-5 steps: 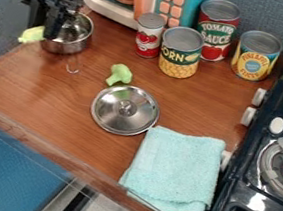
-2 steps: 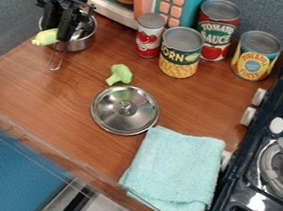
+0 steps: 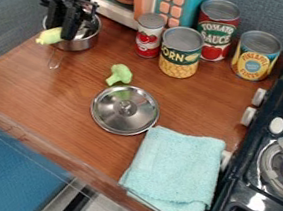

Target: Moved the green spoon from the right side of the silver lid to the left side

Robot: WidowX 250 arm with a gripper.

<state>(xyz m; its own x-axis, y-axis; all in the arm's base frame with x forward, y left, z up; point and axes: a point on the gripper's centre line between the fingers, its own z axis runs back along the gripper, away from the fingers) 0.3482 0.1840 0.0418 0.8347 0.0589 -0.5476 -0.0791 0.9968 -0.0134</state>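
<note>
Though part-hidden, yellow-green object (image 3: 49, 36) at gripper (image 3: 60, 33)

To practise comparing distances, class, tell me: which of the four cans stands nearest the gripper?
The slim white-and-red can: it is the narrowest of the four and farthest left in the picture, closest to the gripper.

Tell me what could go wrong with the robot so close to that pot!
The gripper is right at the pot, so a clumsy move might knock it or catch its wire handle.

The yellow-green thing pokes out beside the gripper, next to the pot, so it could get bumped and drop.

The towel has a corner right by the lid, so tugging the towel might nudge the lid.
</note>
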